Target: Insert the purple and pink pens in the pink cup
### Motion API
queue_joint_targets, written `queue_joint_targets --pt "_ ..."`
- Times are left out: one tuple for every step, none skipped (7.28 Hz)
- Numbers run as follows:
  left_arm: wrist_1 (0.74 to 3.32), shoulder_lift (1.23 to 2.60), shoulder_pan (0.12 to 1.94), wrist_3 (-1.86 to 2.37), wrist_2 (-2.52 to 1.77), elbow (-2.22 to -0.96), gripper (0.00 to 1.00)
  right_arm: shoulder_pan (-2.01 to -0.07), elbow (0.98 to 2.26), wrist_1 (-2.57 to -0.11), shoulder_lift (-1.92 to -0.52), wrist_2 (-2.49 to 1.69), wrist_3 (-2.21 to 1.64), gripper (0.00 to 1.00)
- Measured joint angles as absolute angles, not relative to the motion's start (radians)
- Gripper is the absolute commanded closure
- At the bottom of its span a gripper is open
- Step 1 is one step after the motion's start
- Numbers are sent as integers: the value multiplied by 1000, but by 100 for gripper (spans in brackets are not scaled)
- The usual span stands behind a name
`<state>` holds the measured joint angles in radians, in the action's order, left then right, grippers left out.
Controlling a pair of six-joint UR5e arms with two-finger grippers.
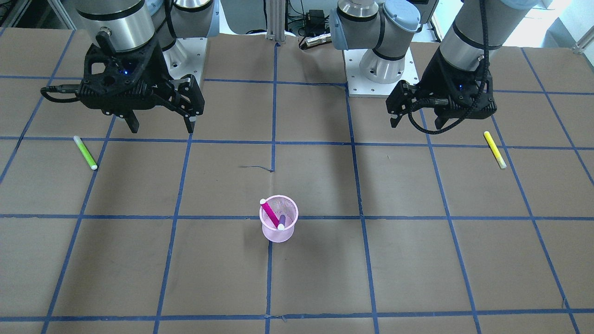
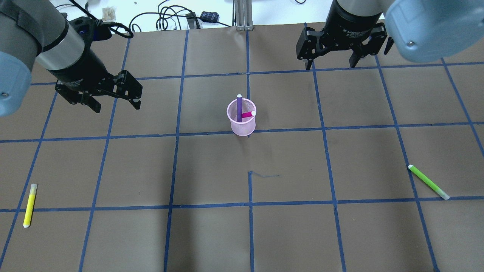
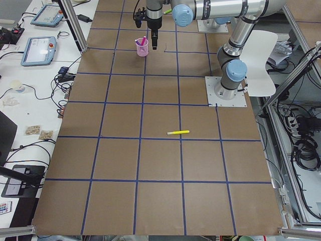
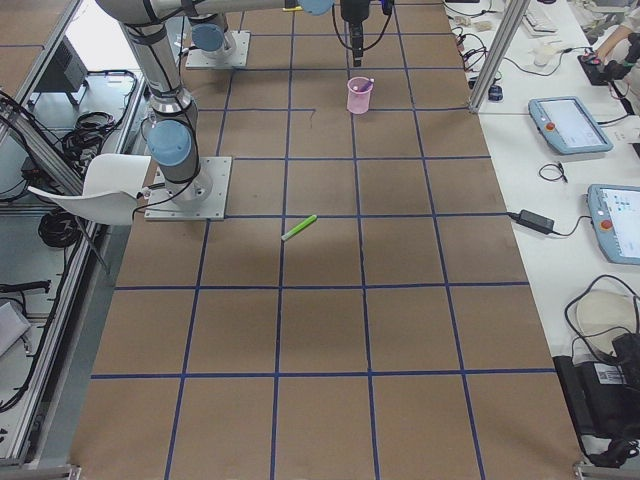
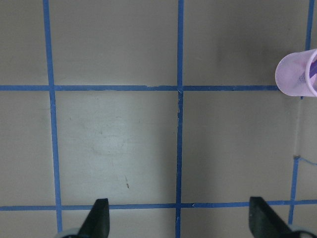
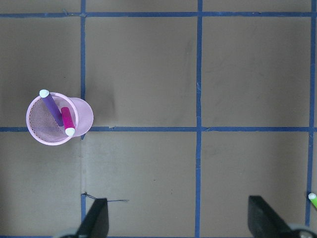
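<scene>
We see the cup (image 2: pixel 242 127) standing near the middle of the table (image 2: pixel 211 234), between the two grippers and well apart from both. The left gripper (image 2: pixel 115 106) hangs above the table on the side towards the left end. Its fingers are spread wide and there is nothing between them. In its wrist view the cup shows only at the right edge, far from the fingertips. The right gripper (image 2: pixel 330 65) hangs above the table on the side towards the right end. It is likewise spread wide and holds nothing, and its wrist view has the cup off to the left, clear of the fingers.

The cup is pale pink mesh and upright, with a rim wider than its base. Both task pens are inside it. The purple pen (image 2: pixel 239 107) leans on the rim with its white end sticking above it. The pink pen (image 2: pixel 247 114) leans the other way, its white end at the rim, and the two cross inside the cup.

A yellow pen (image 2: pixel 29 206) lies flat towards the left end, well in from the robot's edge. A green pen (image 2: pixel 428 182) lies flat towards the right end
</scene>
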<state>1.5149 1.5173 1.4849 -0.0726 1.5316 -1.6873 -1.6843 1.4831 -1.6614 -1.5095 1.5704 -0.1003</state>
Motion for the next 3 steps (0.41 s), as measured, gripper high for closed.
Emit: queue_joint_targets --pt "1515 1516 1503 -63 1542 -1687 0 -1684 1483 -1662 -1509 1570 -100 0" --pt "1512 1513 1514 -60 1555 -1686 0 -1684 1484 -1662 -1509 1570 -99 0" --pt "1509 1509 1519 -61 1562 -1684 0 -1684 1484 -1662 -1509 1570 -98 0"
